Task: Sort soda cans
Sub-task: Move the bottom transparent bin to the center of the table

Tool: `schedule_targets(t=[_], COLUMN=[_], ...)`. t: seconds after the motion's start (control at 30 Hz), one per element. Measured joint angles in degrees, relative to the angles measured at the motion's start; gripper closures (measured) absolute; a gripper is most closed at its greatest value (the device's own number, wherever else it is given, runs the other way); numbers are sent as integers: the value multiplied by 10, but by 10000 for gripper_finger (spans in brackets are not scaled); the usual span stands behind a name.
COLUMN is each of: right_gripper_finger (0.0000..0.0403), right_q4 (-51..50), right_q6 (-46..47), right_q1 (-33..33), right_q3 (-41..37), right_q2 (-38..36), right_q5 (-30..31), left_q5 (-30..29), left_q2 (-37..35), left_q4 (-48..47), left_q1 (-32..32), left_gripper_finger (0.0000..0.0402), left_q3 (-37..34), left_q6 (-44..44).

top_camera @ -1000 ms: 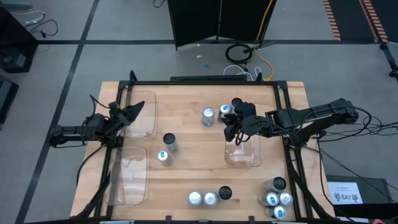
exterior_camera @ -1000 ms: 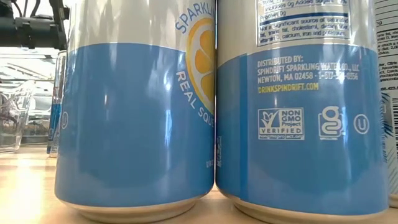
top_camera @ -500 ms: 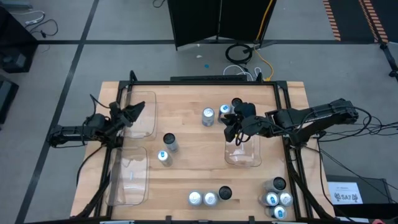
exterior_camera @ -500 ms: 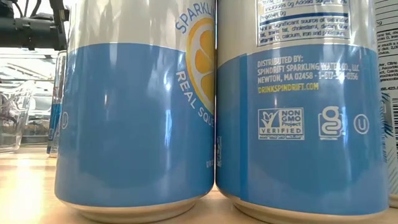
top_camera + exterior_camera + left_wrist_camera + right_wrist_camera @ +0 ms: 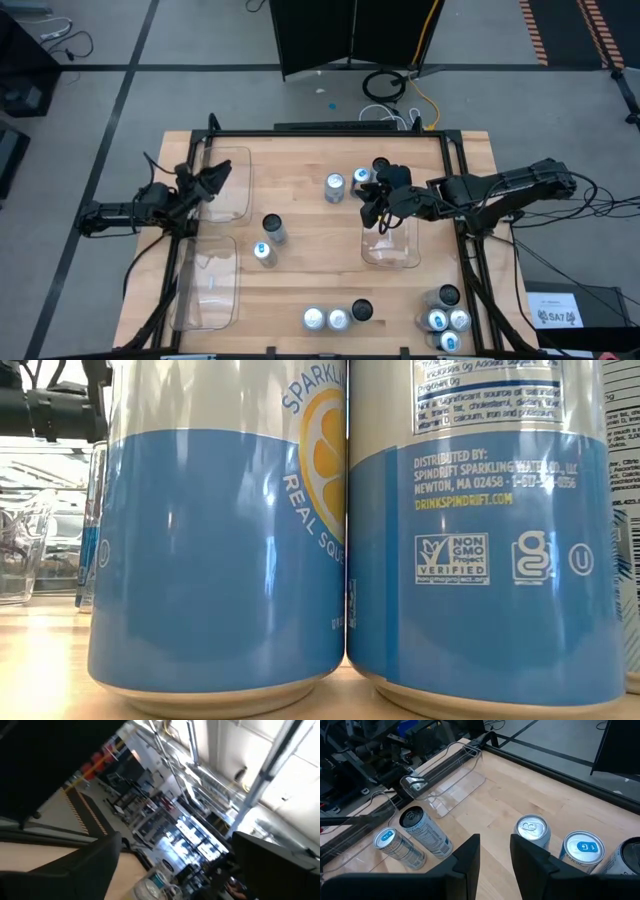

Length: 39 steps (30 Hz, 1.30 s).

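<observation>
High view, silver cylindrical soda cans (image 5: 334,187) on pale wood table (image 5: 310,262), left tool (image 5: 216,178) released, right tool (image 5: 378,216) narrowly parted, empty

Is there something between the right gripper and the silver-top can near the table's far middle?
Nothing visible. In the right wrist view, only bare wood lies between the right gripper and the silver-top can. A blue-tab can stands right beside it, apart.

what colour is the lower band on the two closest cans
Sky blue on both cans, below a silver upper part; the low view shows it best.
</observation>
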Motion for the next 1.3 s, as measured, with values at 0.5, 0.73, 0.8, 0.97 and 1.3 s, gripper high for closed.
schedule_targets(t=[0.5,0.73,0.8,0.97,1.3], right_gripper_finger=[303,303,303,303,303], right_q4=[-2,-14,-25,-44,-112], right_q6=[-42,-61,-61,-61,-72], right_q1=[1,1,1,1,1], right_q3=[0,0,0,0,0], right_q2=[0,0,0,0,0], right_q5=[-30,-30,-30,-60,-98], left_q5=[101,125,140,215,246], left_q2=[10,137,198,356,501], left_q4=[23,-81,-127,-361,-698], left_q1=[0,-8,-12,-13,-68], left_gripper_finger=[15,15,15,15,15], left_q3=[17,181,244,404,500], left_q6=[-92,-42,-30,-90,-368])
